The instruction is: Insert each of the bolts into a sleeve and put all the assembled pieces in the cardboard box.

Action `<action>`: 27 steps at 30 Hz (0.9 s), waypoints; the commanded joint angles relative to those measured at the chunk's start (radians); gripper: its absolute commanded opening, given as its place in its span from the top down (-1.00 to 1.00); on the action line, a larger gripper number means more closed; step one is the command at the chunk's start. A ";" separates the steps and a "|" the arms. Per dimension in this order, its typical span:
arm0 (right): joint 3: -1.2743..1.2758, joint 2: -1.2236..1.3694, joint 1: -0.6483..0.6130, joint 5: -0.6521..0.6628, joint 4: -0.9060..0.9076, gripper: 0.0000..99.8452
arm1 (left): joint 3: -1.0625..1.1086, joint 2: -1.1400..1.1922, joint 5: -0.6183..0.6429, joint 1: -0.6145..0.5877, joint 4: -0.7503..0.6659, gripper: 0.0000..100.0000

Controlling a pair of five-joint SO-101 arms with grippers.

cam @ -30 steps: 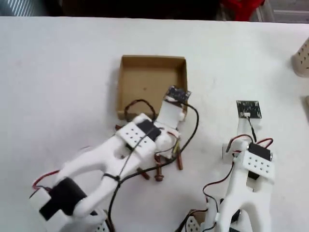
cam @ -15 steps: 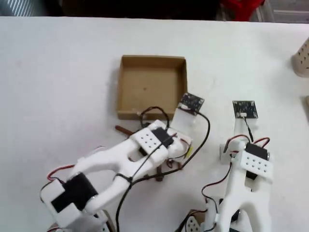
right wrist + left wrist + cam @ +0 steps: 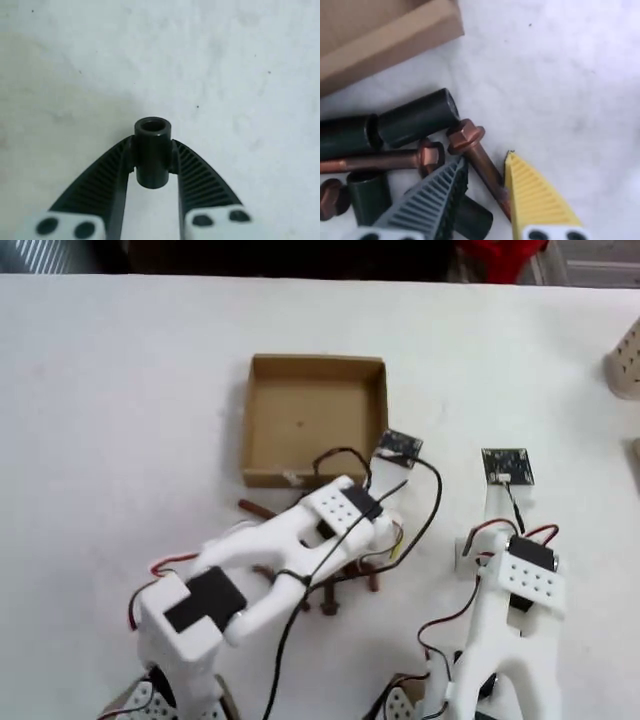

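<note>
Bolts [image 3: 329, 602] lay on the white desk [image 3: 120, 390] near the cardboard box [image 3: 315, 420], partly under the left arm. At the left wrist, the left claw [image 3: 486, 159] stood spread astride one copper bolt [image 3: 470, 142] beside dark sleeves [image 3: 417, 117]. At the right wrist, the right claw [image 3: 152, 144] pinched a black sleeve [image 3: 151, 165].

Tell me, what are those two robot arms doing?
The left arm's tool sits open around a copper-coloured metal bolt, which lies among other bolts and dark sleeves beside the brown cardboard box. The right arm's tool is clamped on a short black tube-shaped sleeve, away from that pile. Nothing is in the box so far.
</note>
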 commanded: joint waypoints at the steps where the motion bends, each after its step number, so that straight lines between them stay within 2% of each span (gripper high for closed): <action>1: -0.006 -0.007 -0.008 0.015 -0.015 0.97 | -0.075 0.013 0.012 -0.016 0.043 0.69; 6: -0.006 -0.007 -0.010 0.015 -0.015 0.97 | -0.083 0.018 -0.035 -0.012 0.026 0.71; 9: -0.006 -0.007 -0.010 0.015 -0.015 0.96 | -0.083 0.018 -0.152 -0.010 -0.020 0.95; 10: -0.006 -0.007 -0.010 0.015 -0.015 0.96 | -0.081 0.018 -0.184 -0.010 -0.026 0.98; 14: -0.006 -0.007 -0.010 0.015 -0.015 0.96 | -0.071 0.012 -0.192 0.001 -0.025 0.96; 20: -0.005 -0.007 -0.004 0.015 -0.015 0.96 | -0.068 -0.001 -0.315 0.085 0.038 0.96; 23: -0.005 -0.007 -0.004 0.015 -0.015 0.96 | -0.012 -0.064 -0.318 0.085 0.009 0.96; 27: -0.005 -0.008 -0.004 0.015 -0.015 0.96 | 0.126 -0.196 -0.319 0.085 -0.101 0.95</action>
